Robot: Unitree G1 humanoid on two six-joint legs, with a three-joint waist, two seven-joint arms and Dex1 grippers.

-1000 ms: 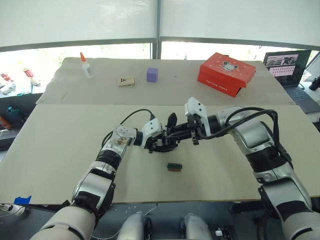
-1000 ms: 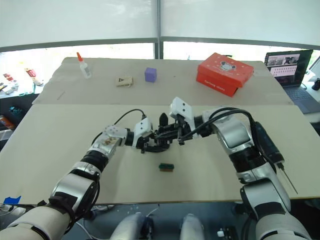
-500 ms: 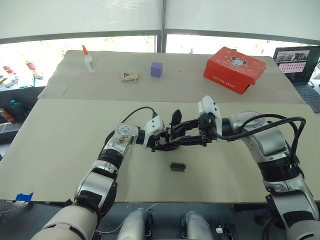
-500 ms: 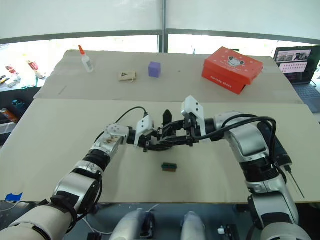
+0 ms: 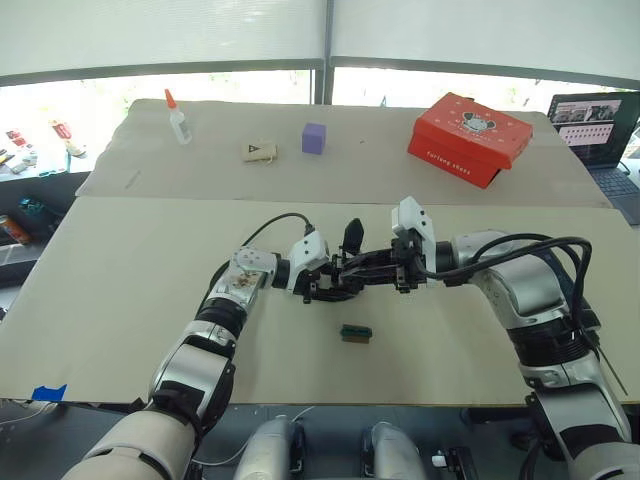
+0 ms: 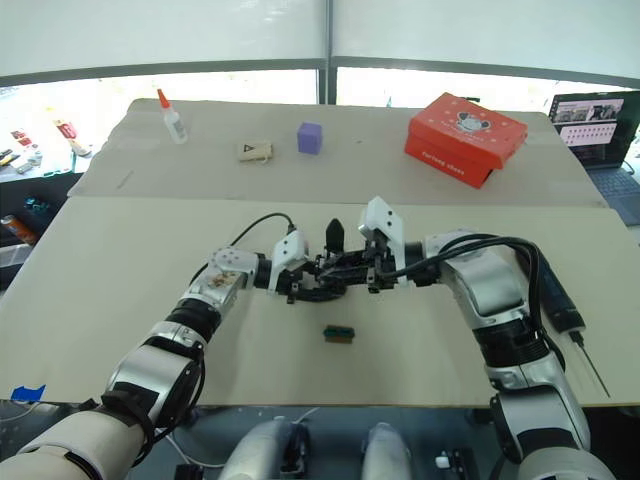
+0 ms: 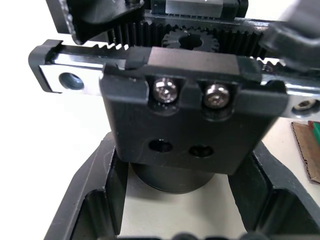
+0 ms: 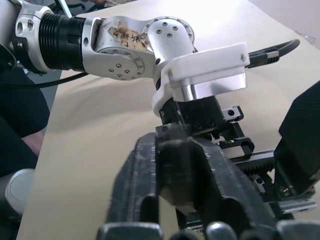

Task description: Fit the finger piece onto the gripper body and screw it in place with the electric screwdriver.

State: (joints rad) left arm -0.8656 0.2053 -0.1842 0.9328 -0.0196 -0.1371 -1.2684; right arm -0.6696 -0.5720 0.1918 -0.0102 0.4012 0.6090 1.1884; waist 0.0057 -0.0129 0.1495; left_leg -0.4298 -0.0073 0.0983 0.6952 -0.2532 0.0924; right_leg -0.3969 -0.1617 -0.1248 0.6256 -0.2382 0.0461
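Electric screwdriver [image 6: 556,303] lies well apart from both jaws, beyond the right arm. Gripper body [image 5: 338,281], finger upright, sits clamped at its round base between the left gripper's [image 5: 322,284] jaws. Right gripper [image 5: 352,274], jaws pinching the finger piece [image 8: 176,175], meets that body. Green-topped block [image 5: 355,332] lies near, below the jaws.

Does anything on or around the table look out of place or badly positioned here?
The electric screwdriver lies at the table's right edge with its thin bit pointing toward the front edge, behind the right arm. Nothing else stands out.
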